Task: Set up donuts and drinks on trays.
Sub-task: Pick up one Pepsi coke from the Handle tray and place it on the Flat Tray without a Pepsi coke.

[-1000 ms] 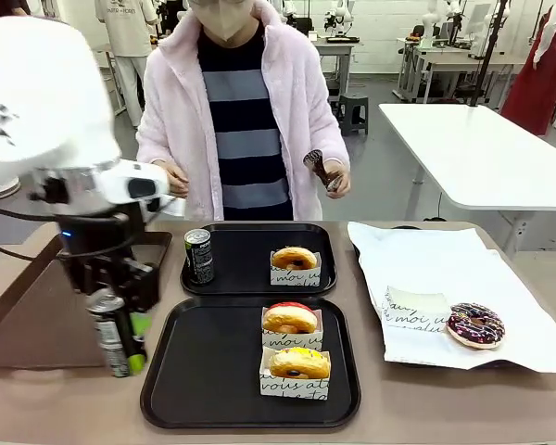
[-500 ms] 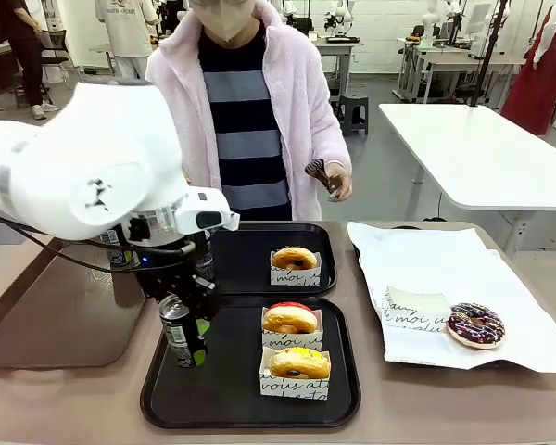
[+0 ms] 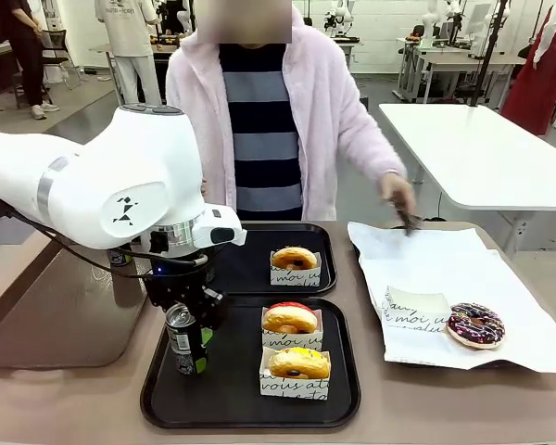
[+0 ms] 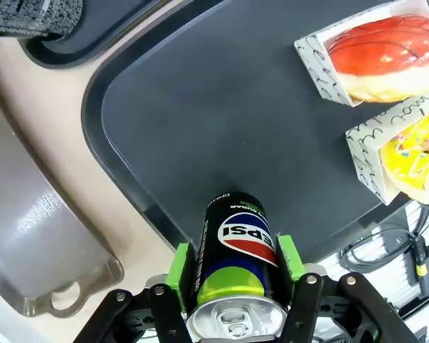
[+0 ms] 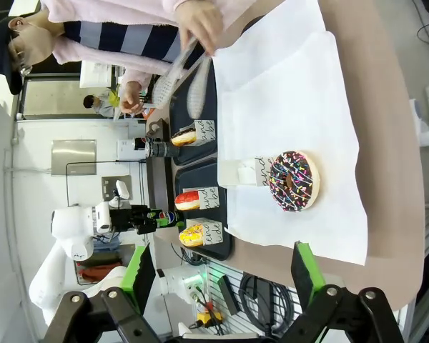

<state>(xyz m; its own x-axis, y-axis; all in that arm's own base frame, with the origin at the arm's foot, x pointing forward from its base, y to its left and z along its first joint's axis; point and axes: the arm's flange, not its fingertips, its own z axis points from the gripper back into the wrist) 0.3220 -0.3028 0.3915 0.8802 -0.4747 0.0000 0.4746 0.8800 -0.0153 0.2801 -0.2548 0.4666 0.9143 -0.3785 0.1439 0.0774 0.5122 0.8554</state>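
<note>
My left gripper (image 3: 189, 345) is shut on a dark can (image 3: 182, 336) with a silver top, held upright at the left side of the near black tray (image 3: 250, 400). In the left wrist view the green pads clamp the can (image 4: 237, 239) just inside the tray's (image 4: 200, 128) rim; whether its base touches the tray I cannot tell. A red-iced donut (image 3: 290, 318) and a yellow-iced donut (image 3: 299, 362) sit in paper sleeves on this tray. The far tray (image 3: 246, 278) holds a glazed donut (image 3: 295, 257) and a second can (image 4: 28, 14). My right gripper (image 5: 224, 282) is open, off to the side, facing a chocolate sprinkled donut (image 5: 293, 180).
The chocolate donut (image 3: 475, 324) lies on white paper (image 3: 445, 269) at the right, beside an empty sleeve (image 3: 415, 309). The person's hand (image 3: 398, 195) holds tongs over the paper's far edge. A large brown tray (image 3: 56, 315) lies at the left.
My left gripper has carried the can rightward from over the brown tray to the near black tray. The person's hand with the tongs has swung right and down to the white paper.
</note>
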